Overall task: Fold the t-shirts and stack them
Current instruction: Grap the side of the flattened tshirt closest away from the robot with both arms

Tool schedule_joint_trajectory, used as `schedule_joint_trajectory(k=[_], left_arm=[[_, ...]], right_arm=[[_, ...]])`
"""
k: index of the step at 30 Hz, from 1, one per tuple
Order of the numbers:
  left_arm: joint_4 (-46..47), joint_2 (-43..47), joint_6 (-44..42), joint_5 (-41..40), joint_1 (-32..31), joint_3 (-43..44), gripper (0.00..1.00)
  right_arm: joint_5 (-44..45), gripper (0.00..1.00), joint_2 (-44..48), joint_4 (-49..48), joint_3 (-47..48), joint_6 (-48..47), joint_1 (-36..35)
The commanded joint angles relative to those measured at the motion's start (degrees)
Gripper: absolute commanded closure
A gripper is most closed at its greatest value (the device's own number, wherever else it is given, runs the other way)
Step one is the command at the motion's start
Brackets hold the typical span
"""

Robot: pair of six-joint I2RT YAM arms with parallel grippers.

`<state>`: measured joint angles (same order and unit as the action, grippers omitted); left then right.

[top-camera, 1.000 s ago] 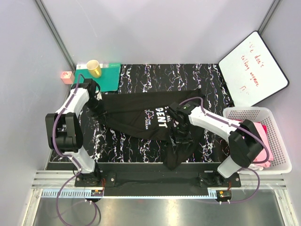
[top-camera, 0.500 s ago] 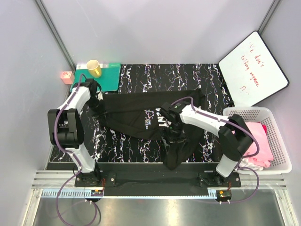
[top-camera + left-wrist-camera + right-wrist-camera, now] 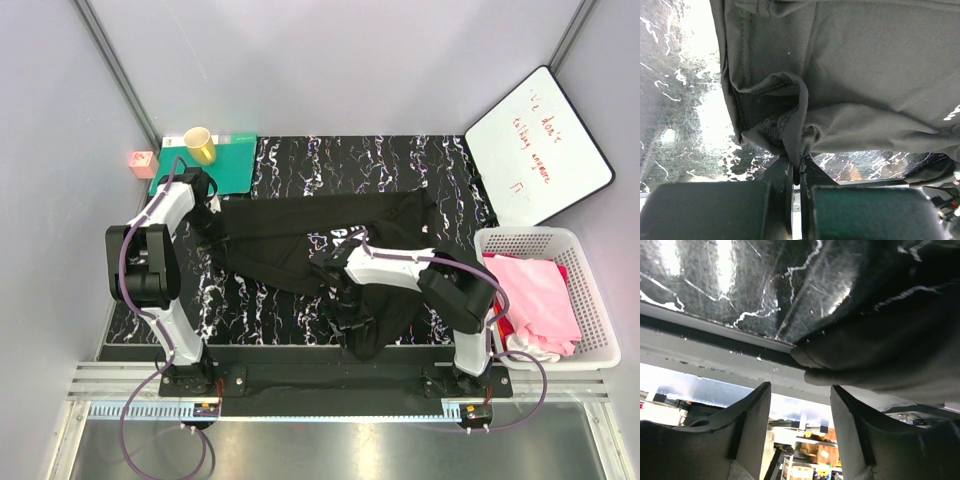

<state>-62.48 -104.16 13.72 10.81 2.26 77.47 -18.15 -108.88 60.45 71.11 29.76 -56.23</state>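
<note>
A large black t-shirt lies crumpled across the marbled tabletop, and its lower part hangs toward the near edge. At the shirt's left edge my left gripper is shut on a pinched fold of black cloth, with the jaws pressed together. My right gripper hovers low by the shirt's near hem. In the right wrist view my right gripper is open with nothing between its fingers, and the black hem lies just ahead. A pink t-shirt and a white one rest in the basket.
A white mesh basket stands at the right edge. A whiteboard leans at the back right. At the back left, a yellow cup sits on a teal mat, with a small pink box beside it.
My right arm has swung left and toward the near edge across the black shirt, covering most of its white lettering. The pink shirt in the basket shows more. The left gripper stays shut.
</note>
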Motion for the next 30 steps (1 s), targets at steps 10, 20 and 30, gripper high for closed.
schedule_joint_trajectory(k=[10,20,30], left_arm=[[1.7,0.0,-0.4,0.8,-0.1,2.1,1.0],[1.7,0.7,-0.5,0.7,-0.2,1.2,1.0],[1.5,1.1,-0.8,0.0,-0.1,0.8,1.0]], right_arm=[[12.9,0.51,-6.7,0.4,-1.8,0.7,-3.7],[25.9,0.85,-7.9,3.4,-0.7,2.1,-3.8],[30.5,1.0,-1.9,4.8,0.6,2.8,-3.6]])
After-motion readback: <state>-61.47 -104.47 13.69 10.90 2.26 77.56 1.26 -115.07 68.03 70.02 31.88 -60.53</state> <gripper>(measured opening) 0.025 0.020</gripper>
